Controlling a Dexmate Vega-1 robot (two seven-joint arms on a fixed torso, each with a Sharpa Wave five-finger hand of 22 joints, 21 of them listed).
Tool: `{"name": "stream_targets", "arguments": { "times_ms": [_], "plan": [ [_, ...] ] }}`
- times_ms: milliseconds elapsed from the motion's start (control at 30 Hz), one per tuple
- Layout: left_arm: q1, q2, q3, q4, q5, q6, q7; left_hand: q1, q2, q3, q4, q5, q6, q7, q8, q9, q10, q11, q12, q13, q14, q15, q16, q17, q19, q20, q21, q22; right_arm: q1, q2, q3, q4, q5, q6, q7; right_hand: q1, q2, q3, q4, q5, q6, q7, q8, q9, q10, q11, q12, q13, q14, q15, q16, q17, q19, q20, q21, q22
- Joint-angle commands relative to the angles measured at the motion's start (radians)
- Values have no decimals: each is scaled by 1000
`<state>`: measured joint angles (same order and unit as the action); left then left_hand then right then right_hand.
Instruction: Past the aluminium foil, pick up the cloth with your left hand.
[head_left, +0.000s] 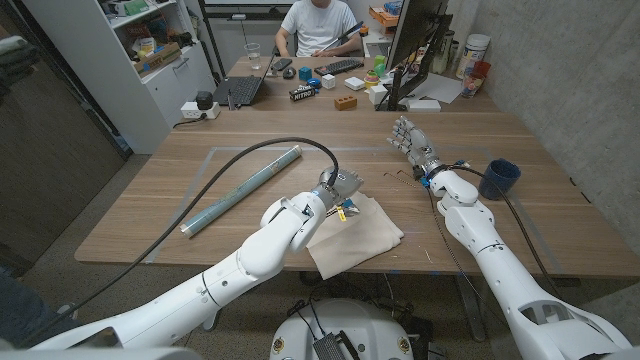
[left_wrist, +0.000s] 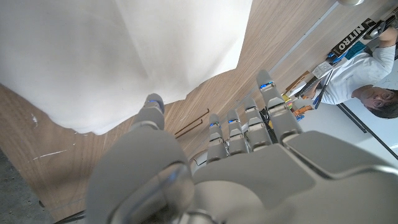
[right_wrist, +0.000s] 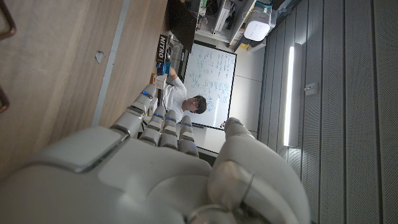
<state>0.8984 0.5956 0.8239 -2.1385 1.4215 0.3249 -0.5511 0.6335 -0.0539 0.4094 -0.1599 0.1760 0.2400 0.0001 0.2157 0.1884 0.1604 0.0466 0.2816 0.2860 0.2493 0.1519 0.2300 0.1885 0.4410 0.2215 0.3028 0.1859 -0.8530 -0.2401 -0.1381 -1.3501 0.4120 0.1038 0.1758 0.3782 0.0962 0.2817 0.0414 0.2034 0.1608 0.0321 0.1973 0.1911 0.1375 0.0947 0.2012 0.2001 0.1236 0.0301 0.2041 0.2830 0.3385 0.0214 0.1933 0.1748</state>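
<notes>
The aluminium foil roll (head_left: 240, 188) lies slanted on the table's left half. To its right a beige cloth (head_left: 358, 238) is spread near the front edge; it looks white in the left wrist view (left_wrist: 124, 56). My left hand (head_left: 338, 188) hovers at the cloth's far edge, past the foil, fingers extended and holding nothing. In the left wrist view this hand (left_wrist: 242, 155) points over bare wood beside the cloth, with the thumb close to the cloth's edge. My right hand (head_left: 410, 138) stands farther back on the right with fingers spread and nothing in it, also seen in its wrist view (right_wrist: 155, 168).
A dark blue cup (head_left: 498, 178) stands right of my right forearm. A black cable (head_left: 270, 148) arcs over the table to my left arm. Small wire pieces (head_left: 398, 178) lie beyond the cloth. A person (head_left: 318, 25) sits at a cluttered desk behind, next to a monitor (head_left: 415, 45).
</notes>
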Motion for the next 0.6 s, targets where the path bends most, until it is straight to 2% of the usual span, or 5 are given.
{"name": "stream_targets", "arguments": {
  "times_ms": [33,233,300,600],
  "plan": [
    [29,-67,-6,43,-45,14,39,10,0,-7,3,4,9,2,1,5,6,0,5,3,6,-2,-5,6,10,1,-2,2,0,-3,3,5,1,-5,9,-7,3,3,-6,4,3,-4,1,-1,9,2,2,-1,6,0,6,1,6,0,7,1],
    [20,-76,10,63,-74,22,28,11,1,-8,5,4,10,3,0,6,6,3,6,5,7,0,-5,6,11,1,-5,1,3,-2,4,8,1,-5,9,-8,3,3,-6,4,2,-6,0,-1,9,2,2,-1,6,0,6,0,6,1,7,1],
    [13,-84,9,70,-106,27,-4,11,1,-9,6,4,10,2,0,6,9,5,7,5,8,1,-5,7,11,1,-6,1,5,-2,5,12,3,-7,13,-8,4,3,-7,4,3,-6,1,-1,8,1,1,-1,6,0,6,0,6,1,7,1],
    [-11,-75,23,79,-130,53,-52,11,0,-13,7,4,11,3,-2,6,13,11,8,6,8,10,-7,7,12,1,-10,0,3,0,13,20,7,-4,15,-10,5,3,-7,4,2,-7,0,-1,8,1,1,-1,5,0,6,-1,7,1,7,1]
  ]
}}
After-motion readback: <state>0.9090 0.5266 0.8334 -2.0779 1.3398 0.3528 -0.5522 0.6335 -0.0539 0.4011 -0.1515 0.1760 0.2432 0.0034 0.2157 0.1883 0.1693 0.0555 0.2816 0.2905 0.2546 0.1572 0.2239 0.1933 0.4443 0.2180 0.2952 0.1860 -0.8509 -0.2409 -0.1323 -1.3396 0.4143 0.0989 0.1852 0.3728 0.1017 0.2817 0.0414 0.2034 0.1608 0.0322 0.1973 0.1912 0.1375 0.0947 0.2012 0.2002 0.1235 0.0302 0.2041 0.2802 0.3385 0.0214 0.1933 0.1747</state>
